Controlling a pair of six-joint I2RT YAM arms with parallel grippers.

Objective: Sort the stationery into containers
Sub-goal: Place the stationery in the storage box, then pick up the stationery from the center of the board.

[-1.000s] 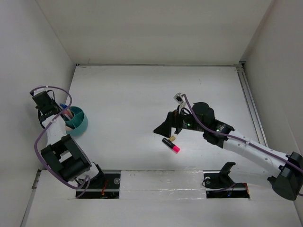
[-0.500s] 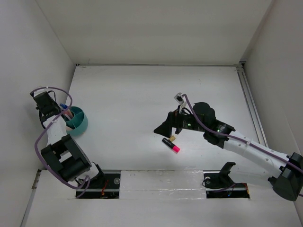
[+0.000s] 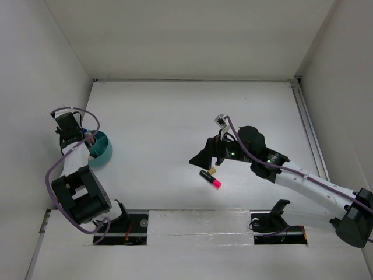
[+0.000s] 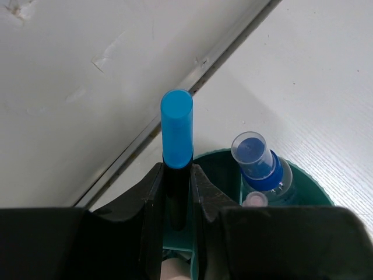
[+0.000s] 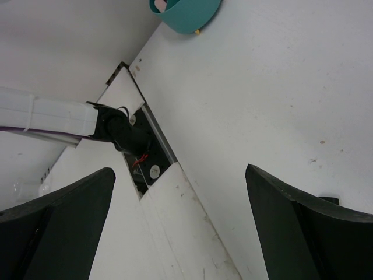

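Pinching blue-capped marker (image 4: 176, 125) in left end effector (image 4: 176, 175) at organizer (image 4: 224, 156) rim, poised for dropping in; holding right end effector (image 5: 180, 221) wide open, empty.

White table (image 3: 169, 116) within plain white walls (image 3: 192, 35), a metal rail (image 3: 309, 129) along its right edge

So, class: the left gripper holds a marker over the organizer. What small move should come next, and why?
Probably lower it a little, straight down, before letting go. The left gripper is shut on the upright marker, the teal organizer shows just beneath it, and the pen in the next compartment stands apart from it.
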